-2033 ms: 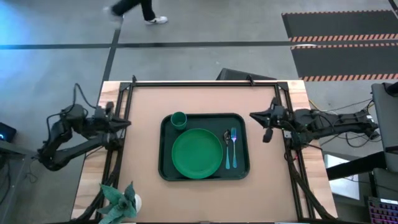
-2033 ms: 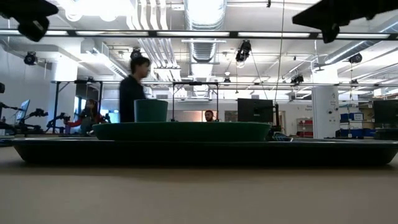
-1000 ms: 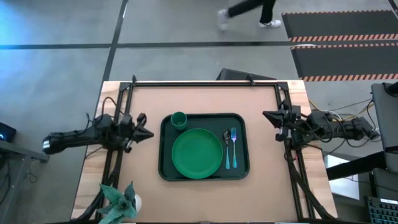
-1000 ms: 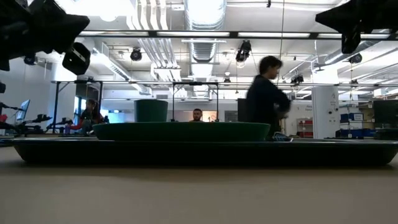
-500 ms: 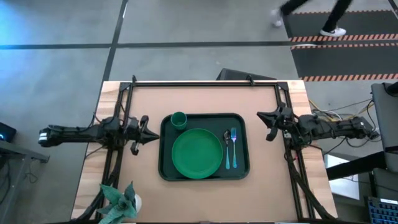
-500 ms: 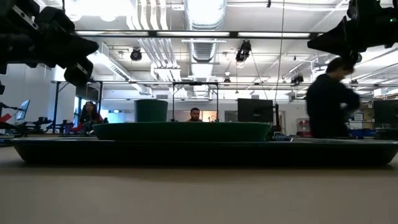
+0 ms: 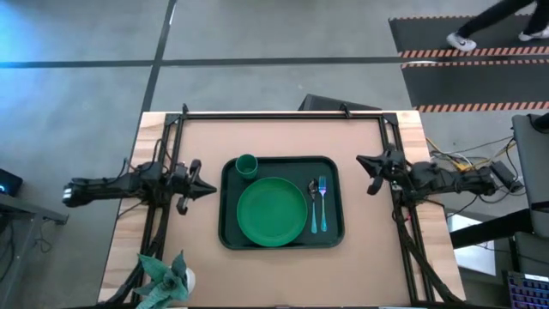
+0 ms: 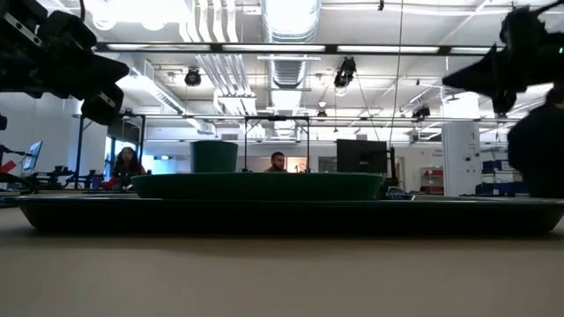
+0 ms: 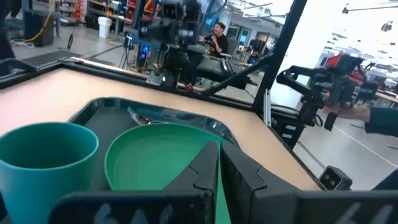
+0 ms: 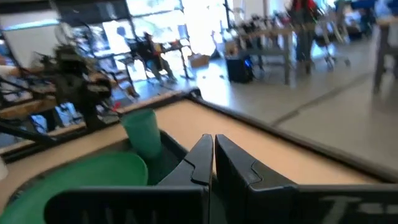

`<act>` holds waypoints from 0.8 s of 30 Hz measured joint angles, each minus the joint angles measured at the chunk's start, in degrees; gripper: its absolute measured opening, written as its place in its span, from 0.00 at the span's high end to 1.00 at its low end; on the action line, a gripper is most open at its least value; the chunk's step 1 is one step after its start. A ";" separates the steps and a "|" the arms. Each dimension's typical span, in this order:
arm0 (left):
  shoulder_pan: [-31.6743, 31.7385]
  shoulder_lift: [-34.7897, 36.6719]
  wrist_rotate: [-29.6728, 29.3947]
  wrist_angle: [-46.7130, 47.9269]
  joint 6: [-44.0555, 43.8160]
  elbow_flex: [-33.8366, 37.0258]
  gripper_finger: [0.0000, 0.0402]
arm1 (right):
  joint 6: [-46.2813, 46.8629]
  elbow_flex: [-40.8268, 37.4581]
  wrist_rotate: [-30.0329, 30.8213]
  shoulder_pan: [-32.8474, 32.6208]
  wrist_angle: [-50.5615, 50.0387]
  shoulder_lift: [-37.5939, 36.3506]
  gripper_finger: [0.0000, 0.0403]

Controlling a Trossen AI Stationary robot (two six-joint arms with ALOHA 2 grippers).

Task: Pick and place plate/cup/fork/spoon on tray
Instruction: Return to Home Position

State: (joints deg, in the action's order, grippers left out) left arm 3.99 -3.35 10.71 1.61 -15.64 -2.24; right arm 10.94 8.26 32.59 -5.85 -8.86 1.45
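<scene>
The fingers of both arms are pressed together and grasp nothing: in each wrist view the two dark tips meet with barely a slit between them. The left gripper (image 7: 206,188) hangs above the bare tabletop (image 7: 283,137) just off the tray's left edge, and the right gripper (image 7: 364,162) hangs off the tray's right edge, a little farther away.

Judged from how things lie, the task looks finished. The tray (image 7: 281,242) sits at the middle of the tabletop, and everything named is inside its rim. Nearest the front edge, the plate (image 7: 272,210) fills the tray's middle. To its right the spoon (image 7: 312,204) and the fork (image 7: 322,202) lie side by side, handles toward the front. In the far left corner the cup (image 7: 246,165) stands upright, just beside the plate's rim. Nothing of the set remains loose on the tabletop.

For room, broad bare strips flank the tray on both sides and beyond it, bounded by the black frame rails (image 7: 283,114) along the edges. A potted plant (image 7: 168,276) stands at the front left corner, well apart from both arms. A person's legs (image 7: 497,26) cross the floor beyond the tabletop.
</scene>
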 joint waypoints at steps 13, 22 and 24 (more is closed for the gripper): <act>0.04 2.81 -0.73 1.40 0.94 -0.20 1.00 | -2.26 -5.04 1.91 -0.02 5.02 -0.17 0.98; 0.04 1.99 -0.53 0.64 1.13 -0.15 1.00 | -10.87 -4.37 -7.79 -0.02 4.07 -0.25 0.98; 0.04 2.01 -0.47 0.61 1.46 -0.23 1.00 | -15.04 -4.23 -12.23 -0.04 4.27 -0.33 0.98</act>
State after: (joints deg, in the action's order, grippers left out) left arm 4.03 -1.34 10.24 2.22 -14.18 -2.47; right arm -4.10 4.03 20.36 -5.89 -4.59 1.13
